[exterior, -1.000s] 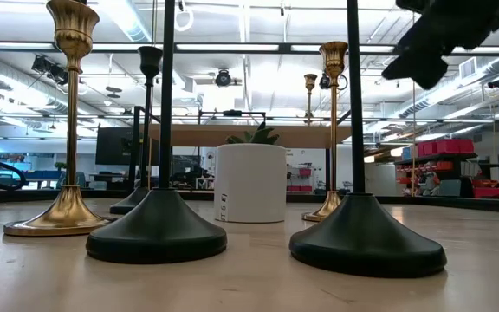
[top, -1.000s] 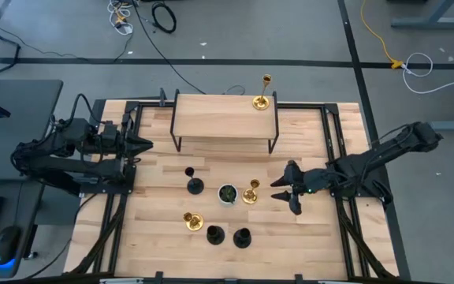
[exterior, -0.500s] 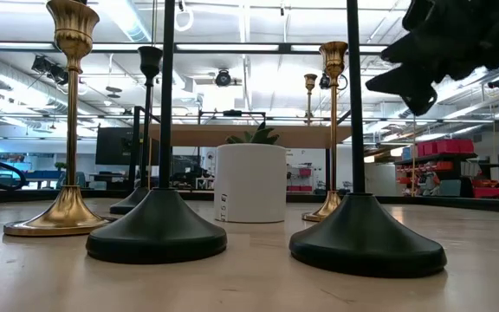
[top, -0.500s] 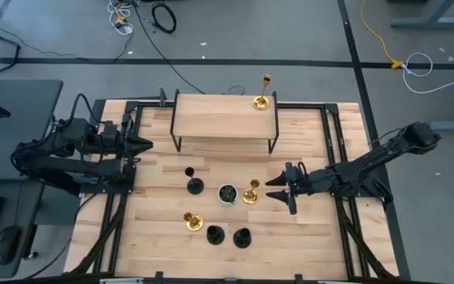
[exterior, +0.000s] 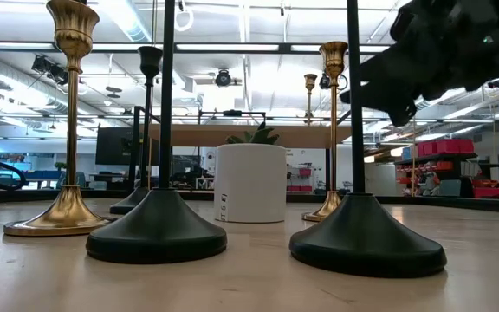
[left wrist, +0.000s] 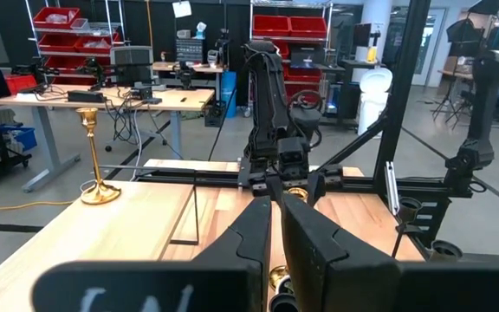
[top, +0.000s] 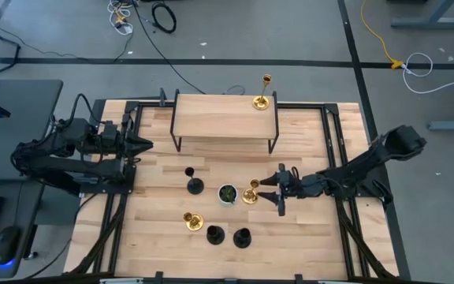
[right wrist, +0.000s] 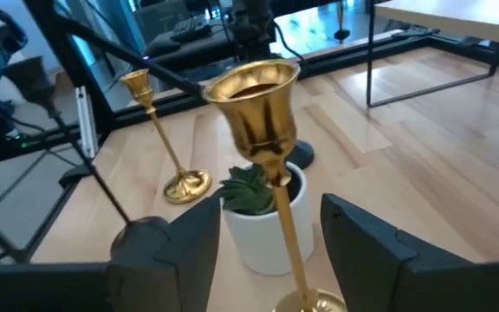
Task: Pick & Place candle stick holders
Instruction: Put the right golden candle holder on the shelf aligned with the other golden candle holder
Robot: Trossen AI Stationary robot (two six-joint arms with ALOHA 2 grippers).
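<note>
Right wrist view cuts off the base of the shiny gold candle stick holder [right wrist: 262, 130], a flared cup on a thin stem standing upright between the right gripper's [right wrist: 271, 251] spread dark fingers, which flank but do not touch it. It stands on the pale wooden table [top: 321, 237] just beside the small round white pot [top: 227, 193] with a green plant. Parked at the table's left edge, the left gripper [top: 144, 144] has its fingers nearly together, holding nothing.

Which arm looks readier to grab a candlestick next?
The right: its open pincer flanks the shiny gold holder beside the white plant pot. The left pincer waits off at the table's edge.
</note>
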